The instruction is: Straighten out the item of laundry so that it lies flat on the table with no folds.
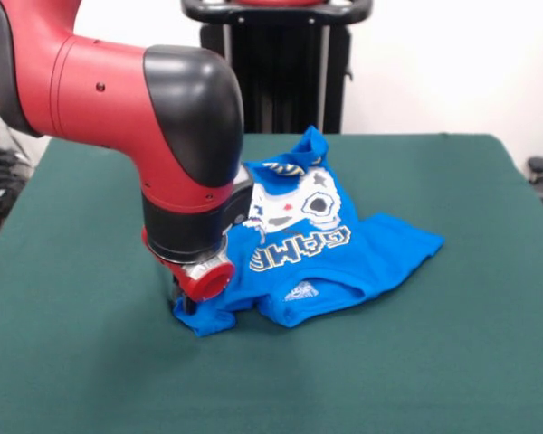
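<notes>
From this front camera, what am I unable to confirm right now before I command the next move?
- Gripper: its fingers are hidden behind the arm's wrist, so open or shut cannot be told.
- Shirt, left corner: covered by the wrist, so whether it is grasped is unseen.
- Shirt's far side: hidden behind the raised fold at its top.
- Yellow text on the shirt: too small to read.
- Table: near edge and left side cut off by the frame.

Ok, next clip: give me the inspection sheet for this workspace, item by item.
Surface: dark green felt-covered table, no damage seen.
Job's things: small bright blue T-shirt with pixel controller print, bunched and folded, not flat; print appears upside down from this side.
Clutter: nothing seen.
Grippers: tool hidden behind the red and black arm, low at the shirt's corner; state cannot be told.
Cables: some at the left edge, beside the table.
Surroundings: black pedestal, white wall, dark objects at the edges.
</notes>
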